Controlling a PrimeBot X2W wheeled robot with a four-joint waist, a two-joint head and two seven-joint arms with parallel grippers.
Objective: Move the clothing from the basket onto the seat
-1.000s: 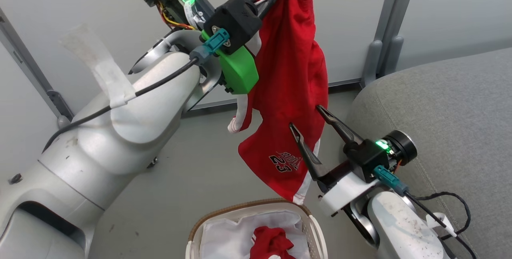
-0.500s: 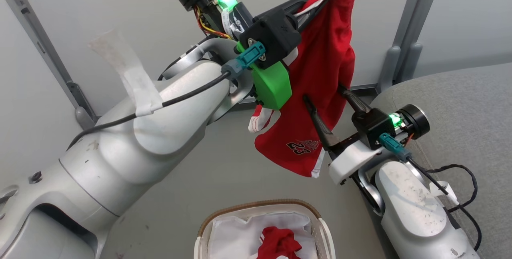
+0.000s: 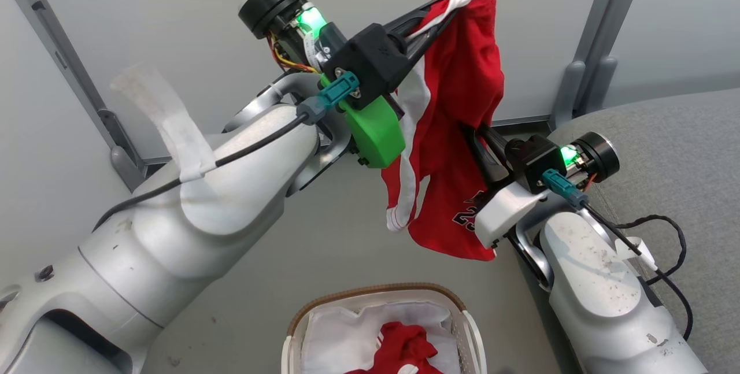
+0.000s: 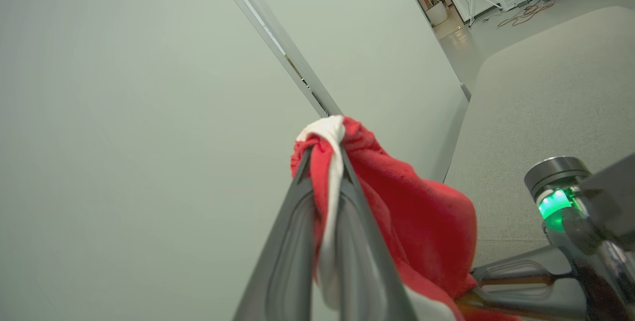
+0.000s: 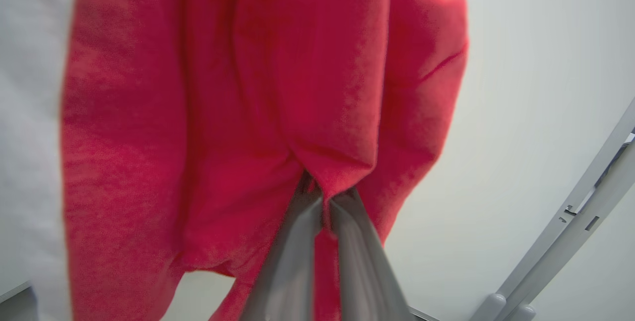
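A red garment [image 3: 457, 91] with white trim hangs in the air above the basket. My left gripper [image 3: 451, 1] is shut on its white-trimmed top edge, seen close in the left wrist view [image 4: 325, 150]. My right gripper [image 3: 471, 131] is shut on a fold of the same garment [image 5: 248, 88] lower down, its fingertips [image 5: 325, 197] pinching red fabric. More red clothing [image 3: 404, 351] lies in the white basket [image 3: 370, 290] with its brown rim at the bottom edge. The grey seat [image 3: 682, 125] is at the right, beside my right arm.
Pale wall panels with grey metal posts [image 3: 584, 73] stand right behind the hanging garment. A black cable [image 3: 665, 235] from my right arm lies against the seat's edge. Bare grey floor [image 3: 324, 235] surrounds the basket.
My right gripper has gone from open around the garment's lower part to shut on it. The hem now bunches toward the right arm. The head camera has shifted slightly.
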